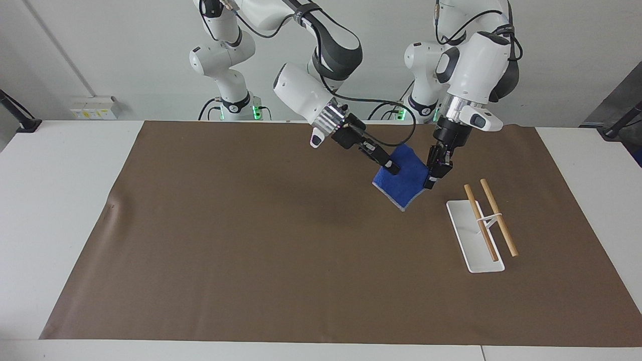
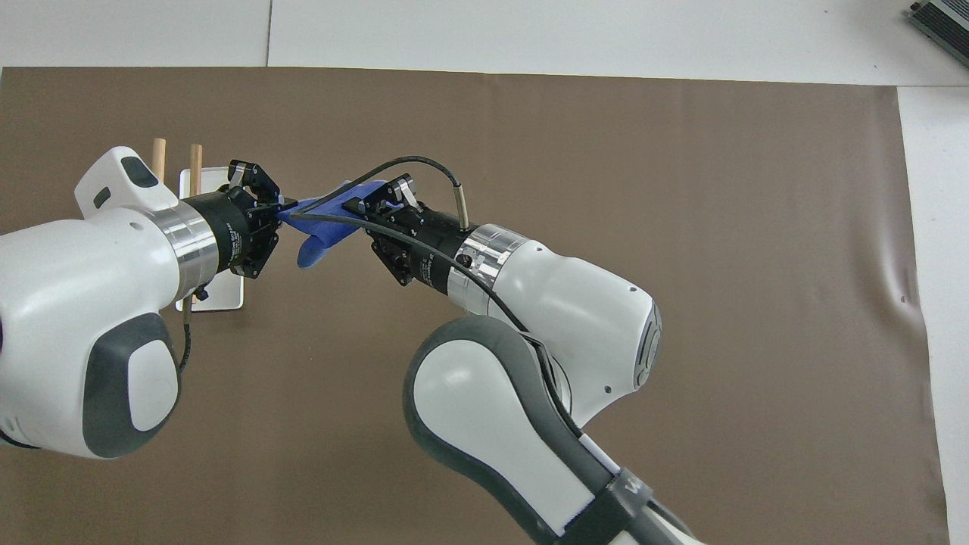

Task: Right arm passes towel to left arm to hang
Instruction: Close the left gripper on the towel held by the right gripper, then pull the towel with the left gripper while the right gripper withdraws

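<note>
The blue towel (image 1: 405, 184) hangs in the air over the brown mat, between my two grippers. My right gripper (image 1: 391, 167), on the arm with the looping cable, is shut on the towel's end toward the right arm's end of the table. My left gripper (image 1: 431, 176) is shut on the towel's other edge. In the overhead view the towel (image 2: 316, 244) spans from the left gripper (image 2: 277, 216) to the right gripper (image 2: 365, 206). Both grippers hold it at about the same height.
A white rack base (image 1: 464, 240) with two wooden rods (image 1: 496, 216) stands on the mat (image 1: 251, 225) toward the left arm's end, just beside the left gripper. In the overhead view the rods (image 2: 195, 157) show past the left wrist.
</note>
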